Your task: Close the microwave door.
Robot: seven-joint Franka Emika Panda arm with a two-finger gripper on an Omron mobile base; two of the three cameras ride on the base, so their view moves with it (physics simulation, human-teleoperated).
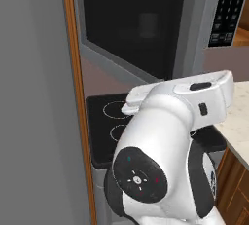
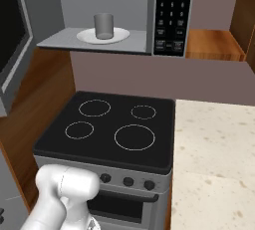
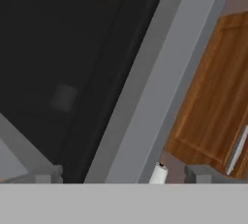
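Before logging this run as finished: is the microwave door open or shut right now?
Open. In the right base view the microwave cavity is exposed, a grey cup on its turntable plate, while the microwave door stands swung out left.

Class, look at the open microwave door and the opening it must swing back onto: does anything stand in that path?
Nothing visible blocks it. The microwave door stands swung open to the left of the microwave. A grey cup sits on the turntable plate, well inside the cavity, behind the front edge.
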